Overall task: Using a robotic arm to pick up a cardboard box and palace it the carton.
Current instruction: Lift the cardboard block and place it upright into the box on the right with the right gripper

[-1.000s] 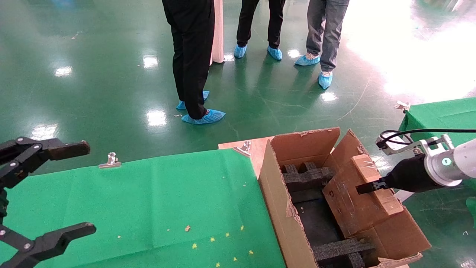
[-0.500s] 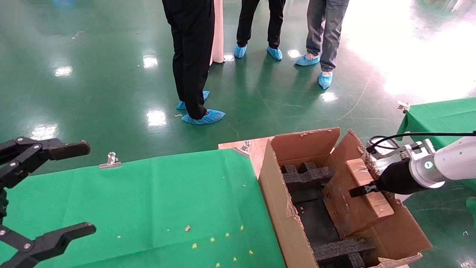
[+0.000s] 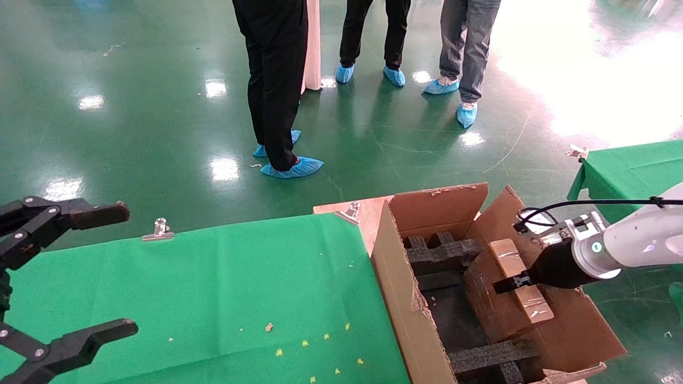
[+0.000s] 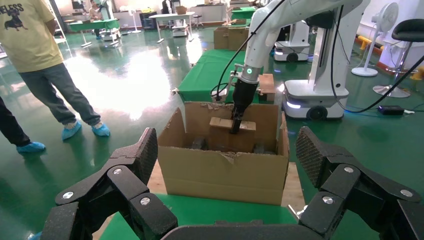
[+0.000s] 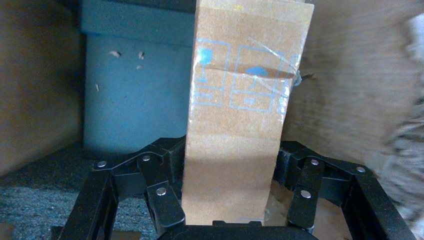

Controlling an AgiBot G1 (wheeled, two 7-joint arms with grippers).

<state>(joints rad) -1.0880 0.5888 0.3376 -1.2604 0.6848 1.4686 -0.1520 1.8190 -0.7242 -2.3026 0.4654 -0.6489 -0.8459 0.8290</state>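
Note:
My right gripper (image 3: pixel 509 284), on the white arm, is shut on the small taped cardboard box (image 3: pixel 491 312) and holds it tilted, partly down inside the large carton (image 3: pixel 400 288), against its right flap. In the right wrist view the cardboard box (image 5: pixel 240 125) stands between my right gripper's (image 5: pixel 231 152) black fingers, above the carton's dark floor. The left wrist view shows the carton (image 4: pixel 225 175) from the side, with the cardboard box (image 4: pixel 219 123) at its top opening. My left gripper (image 3: pixel 124 268), all black, hangs open and empty at the far left over the green table.
Black foam inserts (image 3: pixel 440 253) lie at the carton's far and near ends. The carton stands on a wooden board (image 3: pixel 363 210) beside the green cloth table (image 3: pixel 213 288), which has metal clips (image 3: pixel 159 230). Three people (image 3: pixel 277 85) stand behind. Another green table (image 3: pixel 629 165) is at right.
My right gripper has moved left and down with the cardboard box, sinking it deeper into the carton. The left arm has not moved.

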